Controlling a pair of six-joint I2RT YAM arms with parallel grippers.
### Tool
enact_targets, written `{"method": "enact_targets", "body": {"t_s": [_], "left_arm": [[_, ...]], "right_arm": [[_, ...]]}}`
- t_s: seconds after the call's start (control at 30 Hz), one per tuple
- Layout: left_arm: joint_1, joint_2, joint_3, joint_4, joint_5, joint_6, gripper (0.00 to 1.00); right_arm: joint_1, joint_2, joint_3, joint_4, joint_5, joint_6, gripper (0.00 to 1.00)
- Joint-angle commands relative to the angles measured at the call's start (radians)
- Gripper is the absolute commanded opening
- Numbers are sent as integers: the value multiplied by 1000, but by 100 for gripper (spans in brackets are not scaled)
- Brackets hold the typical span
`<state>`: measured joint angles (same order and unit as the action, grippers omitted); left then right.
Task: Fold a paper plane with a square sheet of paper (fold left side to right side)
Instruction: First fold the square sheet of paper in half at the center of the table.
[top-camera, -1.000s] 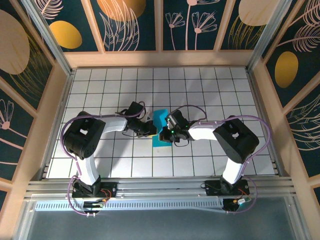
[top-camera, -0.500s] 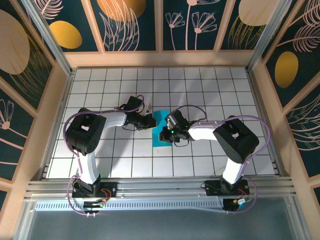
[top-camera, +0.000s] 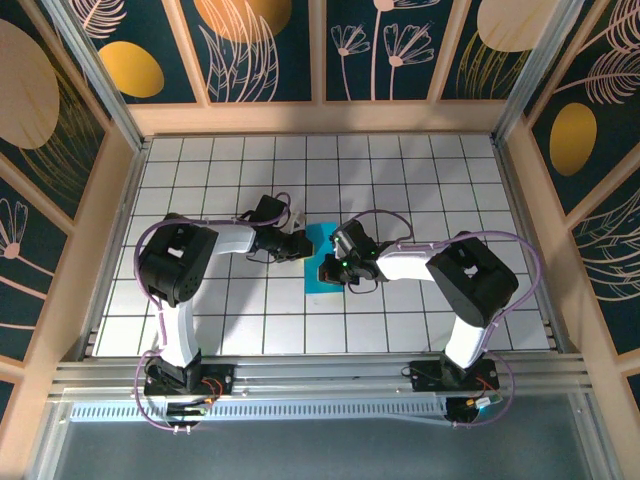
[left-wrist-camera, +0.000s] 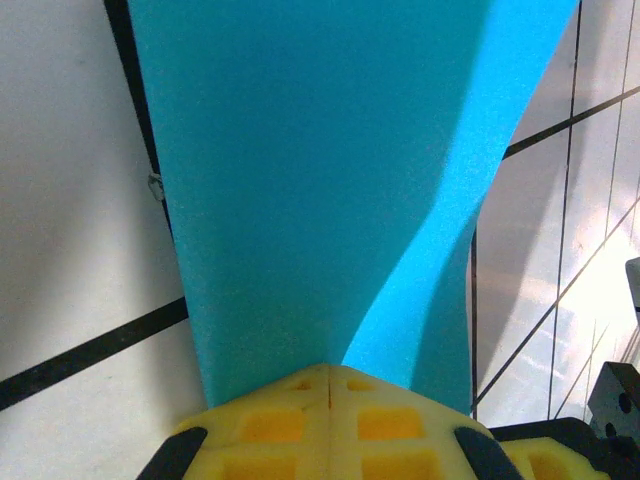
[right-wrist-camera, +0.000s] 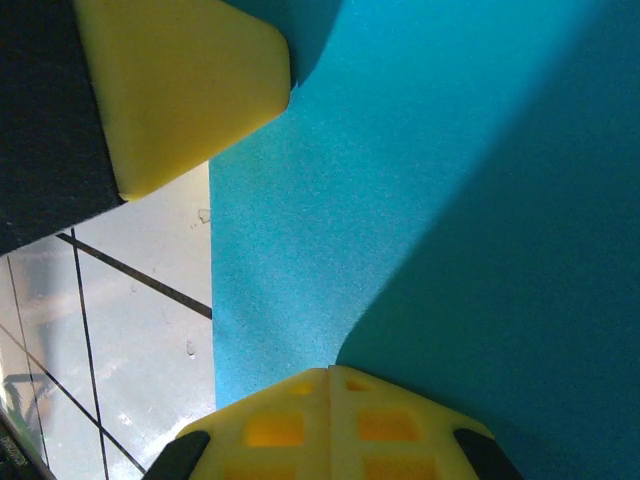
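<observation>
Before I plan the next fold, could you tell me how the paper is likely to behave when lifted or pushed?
Probably floppy: in the left wrist view the paper bows beyond the shut left gripper. Likely light and apt to slide on the glossy tiles, so the shut right gripper resting on it seems wise.

The right gripper (right-wrist-camera: 328, 385) has its yellow tips pressed together at the bottom, right against the paper (right-wrist-camera: 420, 200), which spreads cyan across the middle and right. At upper left another yellow pad (right-wrist-camera: 180, 80) touches the paper's edge. The white tiled table (right-wrist-camera: 130, 300) lies at lower left.
</observation>
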<state>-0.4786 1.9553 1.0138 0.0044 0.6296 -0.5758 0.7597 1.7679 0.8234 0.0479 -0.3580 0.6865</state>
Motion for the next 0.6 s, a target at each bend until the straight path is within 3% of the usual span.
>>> {"method": "enact_targets", "body": {"t_s": [0.0,0.57], "left_arm": [[1,33,-9,11,-45,18,0],[43,86,86,-4,-112,12,0]], "right_arm": [[9,62,-41,-184,116,-27,0],[9,80,-53,-197,127,-38,0]]}}
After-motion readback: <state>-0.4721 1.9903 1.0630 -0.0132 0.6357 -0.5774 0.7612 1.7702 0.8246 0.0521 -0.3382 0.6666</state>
